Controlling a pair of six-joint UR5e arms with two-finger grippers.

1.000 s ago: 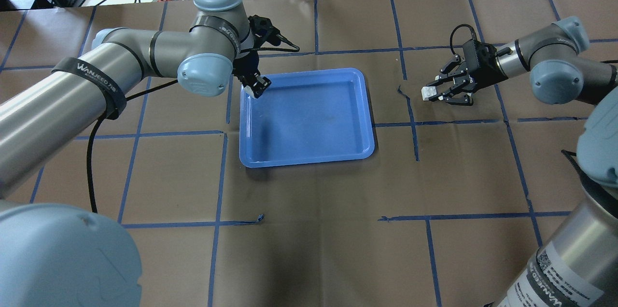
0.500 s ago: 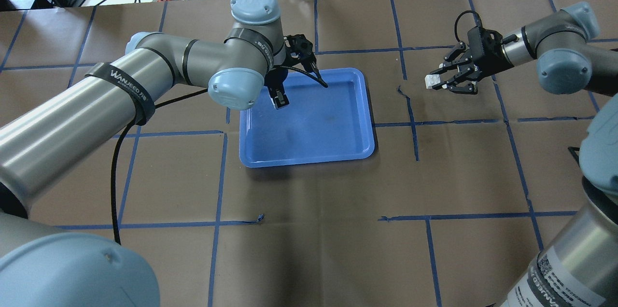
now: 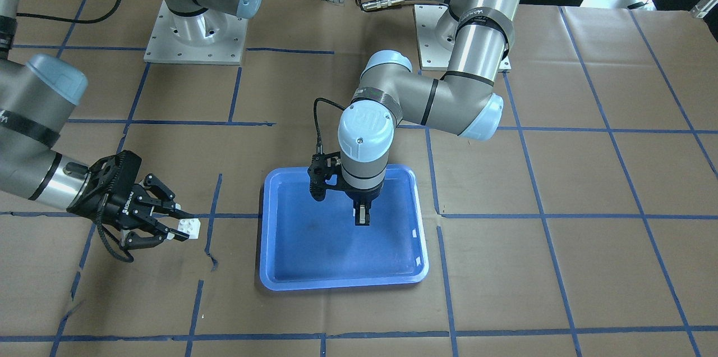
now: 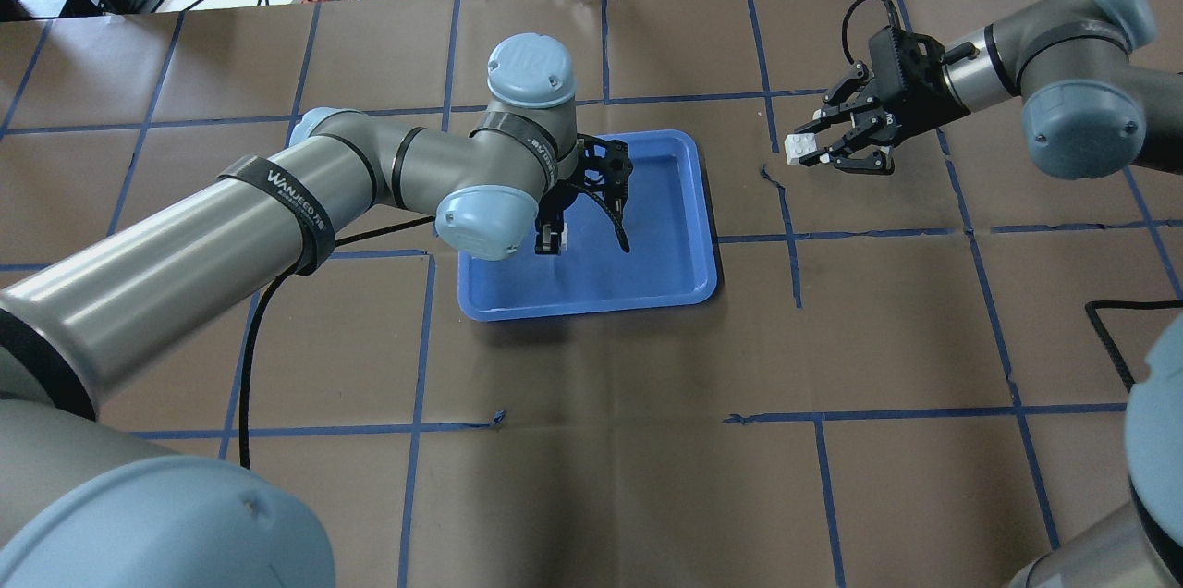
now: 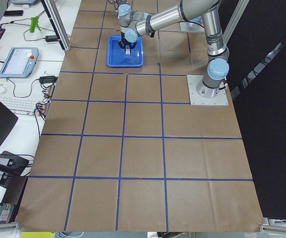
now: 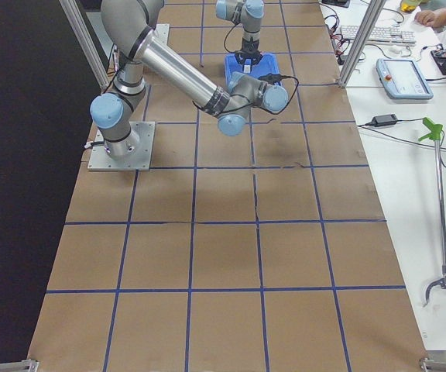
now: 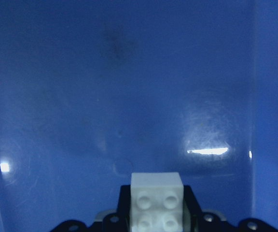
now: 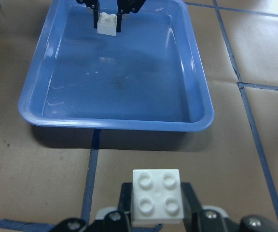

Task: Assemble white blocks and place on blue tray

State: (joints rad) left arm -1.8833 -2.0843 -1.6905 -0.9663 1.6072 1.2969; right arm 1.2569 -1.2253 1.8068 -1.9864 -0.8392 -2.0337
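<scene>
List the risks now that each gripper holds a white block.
1. The right gripper pinches its white block at the fingertips, off to the side of the blue tray; a slip would drop it outside.
2. The left gripper holds the other block over the tray, apart from the first; misaligned studs at joining could knock one loose.

The blue tray (image 4: 675, 269), glossy and shallow with rounded corners, lies flat in the middle of the tabletop (image 4: 591, 477). The first white block (image 8: 107, 24) hangs above the tray's floor, pinched in the left pincer (image 3: 362, 218), studs up. The second white block (image 4: 797, 147) is well to the tray's right, over bare tabletop, gripped by the right pincer (image 4: 806, 148), its four studs showing.
</scene>
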